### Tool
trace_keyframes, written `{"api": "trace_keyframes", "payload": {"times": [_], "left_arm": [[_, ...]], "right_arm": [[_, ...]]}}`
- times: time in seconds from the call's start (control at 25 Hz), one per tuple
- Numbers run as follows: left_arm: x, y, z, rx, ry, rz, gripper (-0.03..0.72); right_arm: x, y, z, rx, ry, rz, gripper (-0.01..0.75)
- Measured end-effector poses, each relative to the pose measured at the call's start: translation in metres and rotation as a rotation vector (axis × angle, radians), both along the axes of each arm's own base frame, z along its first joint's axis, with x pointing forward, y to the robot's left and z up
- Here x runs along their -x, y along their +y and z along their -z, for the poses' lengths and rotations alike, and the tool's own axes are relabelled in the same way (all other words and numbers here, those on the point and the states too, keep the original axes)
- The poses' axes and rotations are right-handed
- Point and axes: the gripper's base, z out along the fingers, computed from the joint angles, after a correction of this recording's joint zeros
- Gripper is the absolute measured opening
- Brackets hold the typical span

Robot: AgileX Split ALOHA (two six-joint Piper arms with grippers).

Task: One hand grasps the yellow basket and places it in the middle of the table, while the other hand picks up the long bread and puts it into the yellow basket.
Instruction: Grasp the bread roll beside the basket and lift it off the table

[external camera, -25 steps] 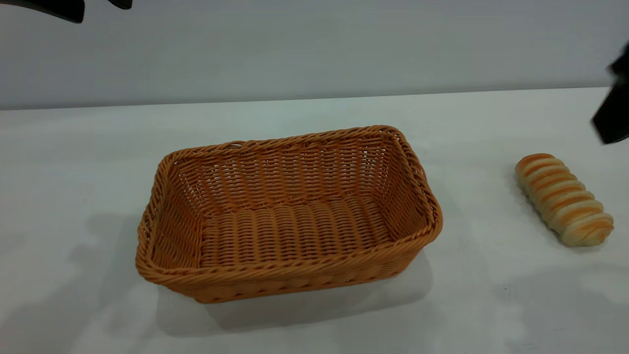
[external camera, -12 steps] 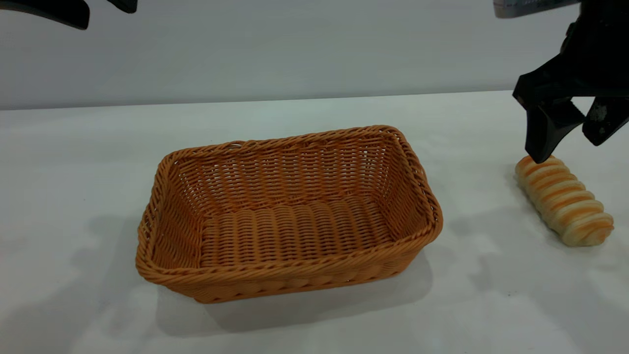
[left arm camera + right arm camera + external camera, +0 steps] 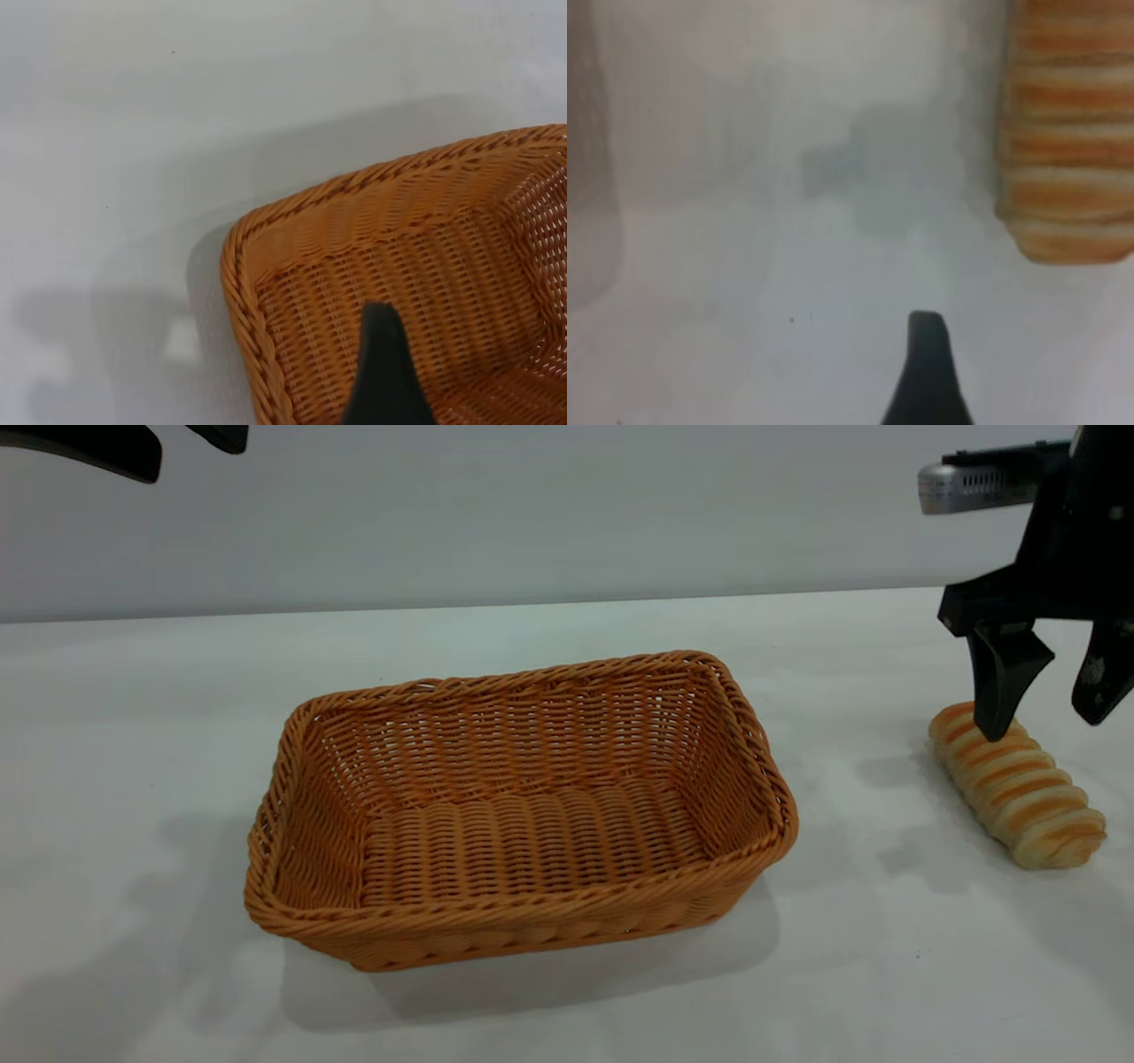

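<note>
The yellow basket (image 3: pixel 523 815) stands empty on the white table (image 3: pixel 133 717), near its middle. To its right lies the long bread (image 3: pixel 1028 797), cream with orange ridges. My right gripper (image 3: pixel 1045 728) hangs open just above the bread's far end, one finger (image 3: pixel 1001 682) in front of that end and the other (image 3: pixel 1103 677) farther right. In the right wrist view the bread (image 3: pixel 1067 133) lies off to the side of a single finger (image 3: pixel 926 372). My left gripper (image 3: pixel 190 460) hovers high at the far left, open; its wrist view shows a basket corner (image 3: pixel 354 230) below a finger (image 3: pixel 381 372).
A plain grey wall (image 3: pixel 567 505) closes the far edge of the table. Bare tabletop (image 3: pixel 868 957) lies between the basket and the bread and all along the front. A silver-grey box (image 3: pixel 961 485) sits on the right arm's side.
My right gripper swung in from the right edge and came down over the bread's far end, open. The left gripper, basket and bread kept their places.
</note>
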Motion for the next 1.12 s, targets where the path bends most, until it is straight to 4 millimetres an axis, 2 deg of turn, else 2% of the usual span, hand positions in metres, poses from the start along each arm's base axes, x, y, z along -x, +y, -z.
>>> {"api": "trace_keyframes", "payload": {"times": [0.24,0.6,1.12], "left_arm": [[0.0,0.0,0.0,-0.001,0.002,0.001,0.559],[0.002,-0.001,0.001,-0.003,0.027,0.012,0.559],[0.005,-0.001,0.003,-0.021,0.046,0.044,0.559]], "right_arm": [[-0.014,-0.003,0.023,-0.044,0.043,-0.002,0.627],[-0.022,-0.006,0.047,-0.046,0.085,-0.017,0.617],[-0.031,-0.007,0.069,-0.041,0.107,-0.027,0.608]]}}
